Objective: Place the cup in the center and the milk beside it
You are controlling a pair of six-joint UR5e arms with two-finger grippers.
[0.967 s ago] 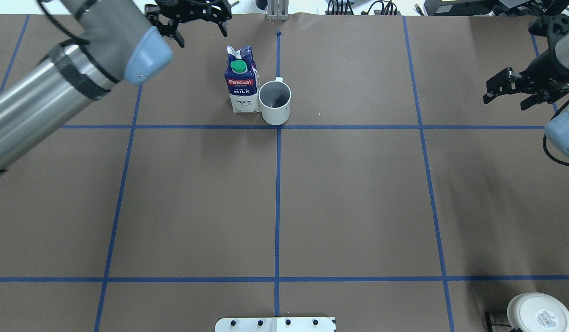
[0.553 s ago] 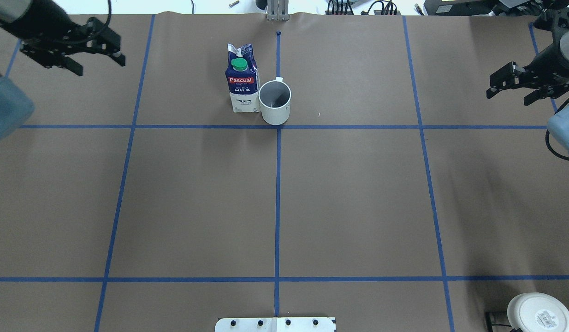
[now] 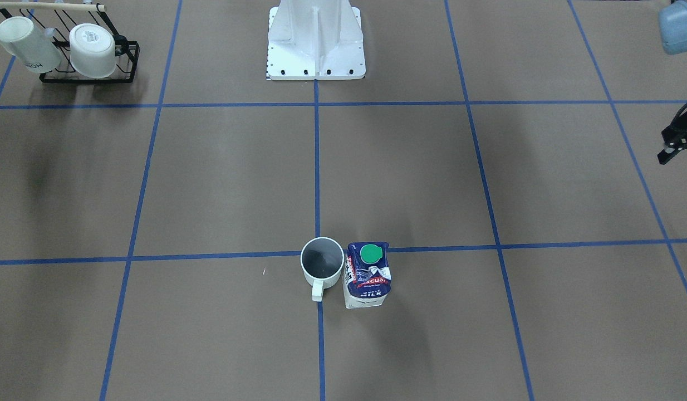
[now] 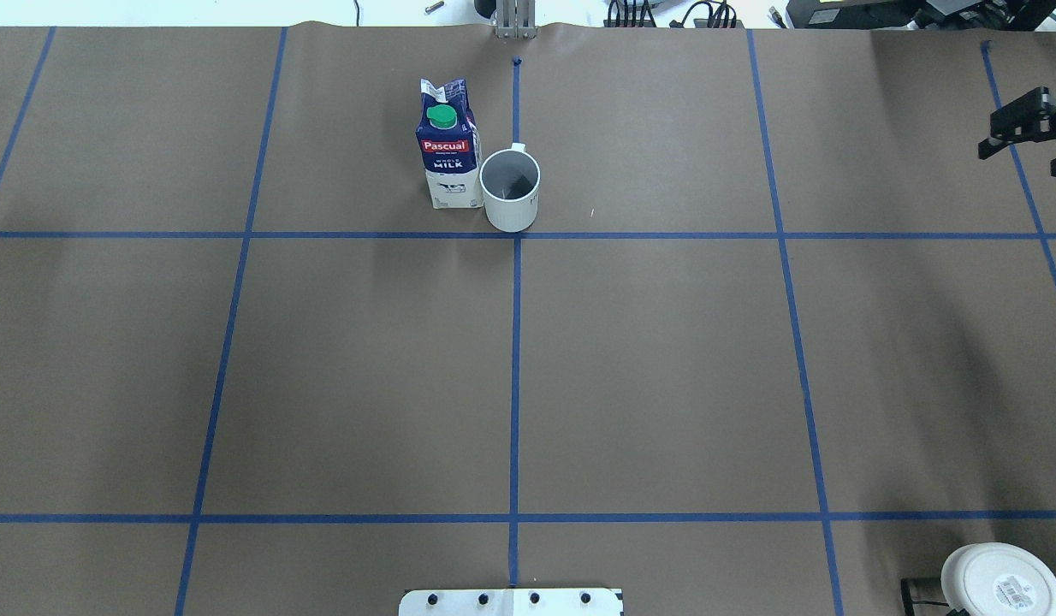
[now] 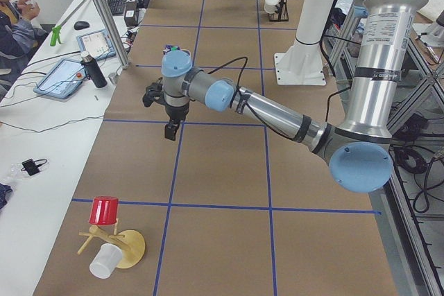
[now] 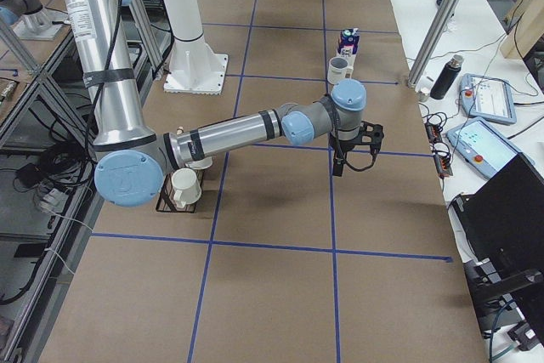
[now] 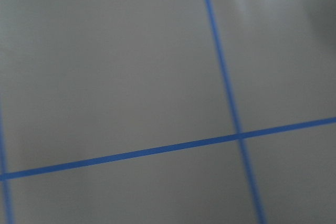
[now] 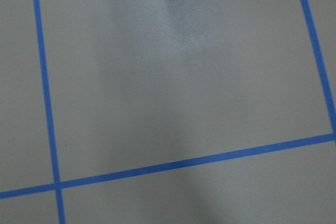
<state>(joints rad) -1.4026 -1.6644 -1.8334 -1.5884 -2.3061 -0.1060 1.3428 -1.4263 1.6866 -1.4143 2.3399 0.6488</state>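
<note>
Both hands are retreating outward; I'm seeing the right hand (image 4: 1023,145) released, cannot tell the left hand (image 3: 677,139); cup (image 4: 510,189) and milk (image 4: 448,150) are standing well apart from both, milk leftward.

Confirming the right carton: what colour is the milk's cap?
Green. The cap on the milk shows best in the overhead view.

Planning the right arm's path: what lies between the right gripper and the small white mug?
Between the right gripper and the small white mug, the overhead view shows brown paper crossed by one blue tape line.
</note>
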